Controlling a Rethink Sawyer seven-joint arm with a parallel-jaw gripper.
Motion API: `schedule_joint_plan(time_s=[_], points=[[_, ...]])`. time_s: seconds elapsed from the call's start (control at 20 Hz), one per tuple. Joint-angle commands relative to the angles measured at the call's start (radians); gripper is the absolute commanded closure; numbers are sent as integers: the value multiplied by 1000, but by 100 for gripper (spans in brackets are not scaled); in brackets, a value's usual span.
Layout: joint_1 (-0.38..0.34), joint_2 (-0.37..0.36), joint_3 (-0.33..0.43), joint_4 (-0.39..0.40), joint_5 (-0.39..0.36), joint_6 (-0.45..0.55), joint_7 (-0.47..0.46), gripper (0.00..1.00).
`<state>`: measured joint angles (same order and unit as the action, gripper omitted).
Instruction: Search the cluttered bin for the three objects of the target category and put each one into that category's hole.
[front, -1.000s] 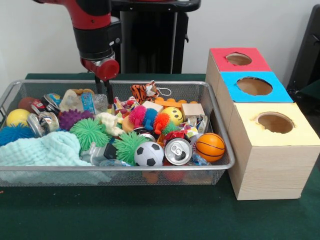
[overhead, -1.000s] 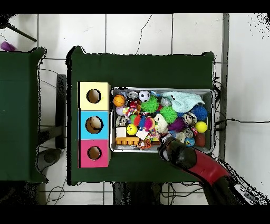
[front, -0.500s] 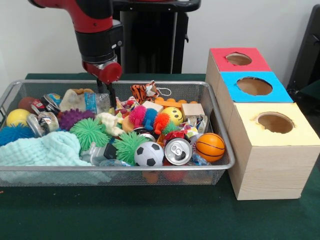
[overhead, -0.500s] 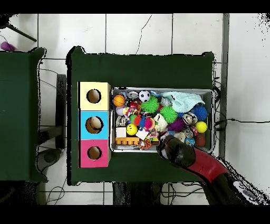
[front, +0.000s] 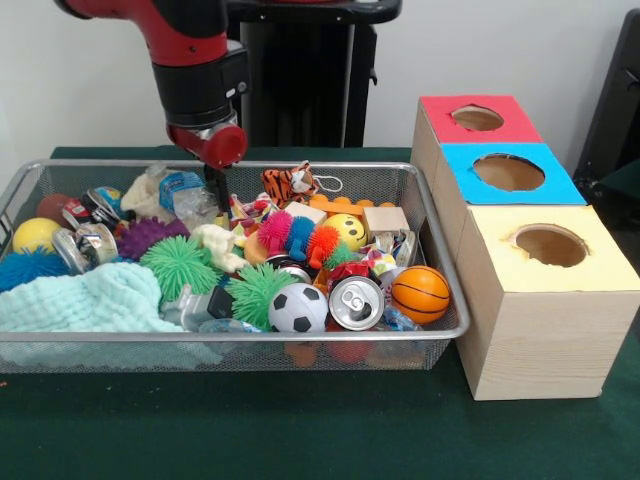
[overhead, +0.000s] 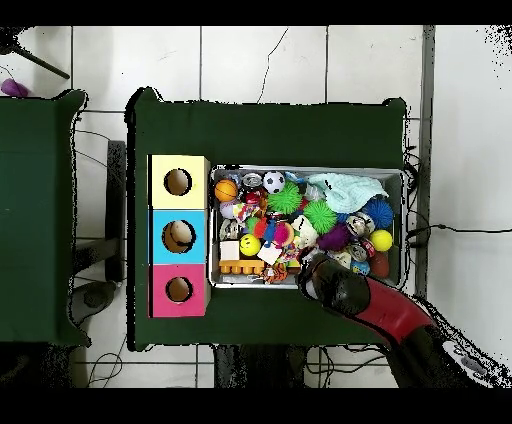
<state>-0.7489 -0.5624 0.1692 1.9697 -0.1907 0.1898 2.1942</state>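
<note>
Tool (front: 213, 180): lowered into the far side of the bin (front: 300, 335), among the clutter; its tips are hidden, but it is closed or closing.
Arm (front: 195, 70): red and black, comes down from above; in the overhead view it covers the tool.
Bottle (front: 185, 193): crumpled clear plastic with a blue label, touching the tool on its left in the front view, tilted; perhaps caught by the tool, but the contact is not clear.
Tiger (front: 290, 183): just right of the tool, at the far wall of the bin.
Purple ball (front: 145, 237): spiky, in front of the tool and to its left.
Green ball (front: 180, 266): spiky, nearer the camera than the purple one.
Cloth (front: 85, 300): pale green, at the near left corner, well apart from the tool.
Football (front: 298, 308), can (front: 355, 301), basketball (front: 420, 294): in a row along the near wall, right of the tool and well apart.
Boxes: red (front: 478, 120), blue (front: 510, 172), yellow (front: 552, 248), each with a round hole on top, on the green tabletop (front: 300, 430) beside the bin, far right of the tool.
</note>
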Motion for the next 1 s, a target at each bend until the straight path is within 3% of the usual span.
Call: schedule_joint_plan(time_s=[0.05, 0.4, 0.6, 0.8, 1.0], points=[[-4, -13, 60, -65, -48, 12, -10, 100], [3, -31, 54, -41, -43, -23, 20, 100], [42, -178, 38, 65, -27, -9, 61, 100], [133, -348, -22, 128, 26, 120, 93, 100], [179, -395, -54, 122, 51, 212, 88, 100]])
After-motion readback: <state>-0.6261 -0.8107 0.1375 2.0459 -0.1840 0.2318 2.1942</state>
